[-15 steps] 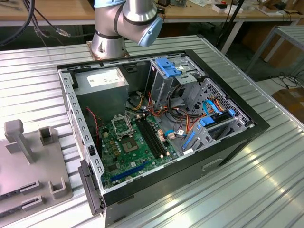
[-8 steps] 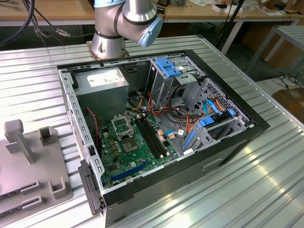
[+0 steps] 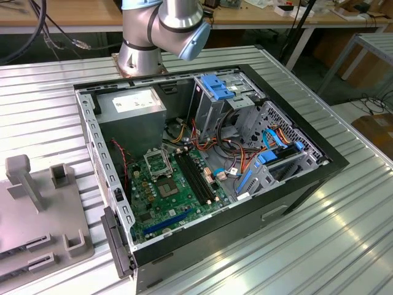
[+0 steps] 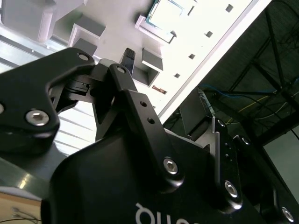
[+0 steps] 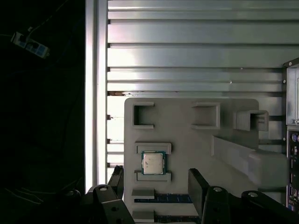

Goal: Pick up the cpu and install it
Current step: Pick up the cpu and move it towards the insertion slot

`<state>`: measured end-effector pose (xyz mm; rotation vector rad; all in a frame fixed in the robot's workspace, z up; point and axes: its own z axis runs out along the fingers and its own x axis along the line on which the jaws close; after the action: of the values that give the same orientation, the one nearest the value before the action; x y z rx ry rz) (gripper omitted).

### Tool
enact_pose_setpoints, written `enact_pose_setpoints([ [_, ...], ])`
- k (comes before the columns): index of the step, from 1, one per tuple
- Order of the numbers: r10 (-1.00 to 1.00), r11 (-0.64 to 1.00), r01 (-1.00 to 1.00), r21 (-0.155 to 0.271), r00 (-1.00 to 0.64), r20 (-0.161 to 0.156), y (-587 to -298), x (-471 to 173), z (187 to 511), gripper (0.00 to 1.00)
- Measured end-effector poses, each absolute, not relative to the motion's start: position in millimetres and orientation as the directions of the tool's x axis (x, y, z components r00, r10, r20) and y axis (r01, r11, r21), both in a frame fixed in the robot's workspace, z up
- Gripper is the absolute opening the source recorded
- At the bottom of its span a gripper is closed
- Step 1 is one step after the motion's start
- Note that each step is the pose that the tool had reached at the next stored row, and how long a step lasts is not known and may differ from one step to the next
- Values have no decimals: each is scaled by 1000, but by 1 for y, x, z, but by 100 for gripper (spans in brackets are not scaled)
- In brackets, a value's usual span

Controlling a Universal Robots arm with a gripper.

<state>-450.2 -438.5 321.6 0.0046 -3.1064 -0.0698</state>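
Observation:
The cpu (image 5: 153, 163) is a small square chip with a silvery top. It lies flat in a pocket of the grey holder tray (image 5: 187, 140), apart from the computer. My gripper (image 5: 155, 171) hangs above the tray, open, with one dark finger (image 5: 117, 179) on either side of the chip's spot and nothing between them. In the second wrist view the cpu (image 4: 163, 11) shows past a fingertip (image 4: 127, 57). The open metal socket frame (image 3: 154, 163) stands on the green motherboard (image 3: 163, 206) inside the case.
The open computer case (image 3: 209, 166) lies on the ribbed metal table (image 3: 319, 246), with black memory slots (image 3: 195, 178), cables and blue drive brackets inside. The grey tray (image 3: 37, 209) has raised posts. The arm's base (image 3: 141, 55) stands behind the case.

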Motion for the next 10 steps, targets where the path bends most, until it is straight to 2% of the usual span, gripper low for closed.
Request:
enact_pose_setpoints([
  [6,-4,999,-2,45,-999,34,-460,-451,306,66],
  [10,-4,999,-2,46,-999,34,-462,-451,299,66],
])
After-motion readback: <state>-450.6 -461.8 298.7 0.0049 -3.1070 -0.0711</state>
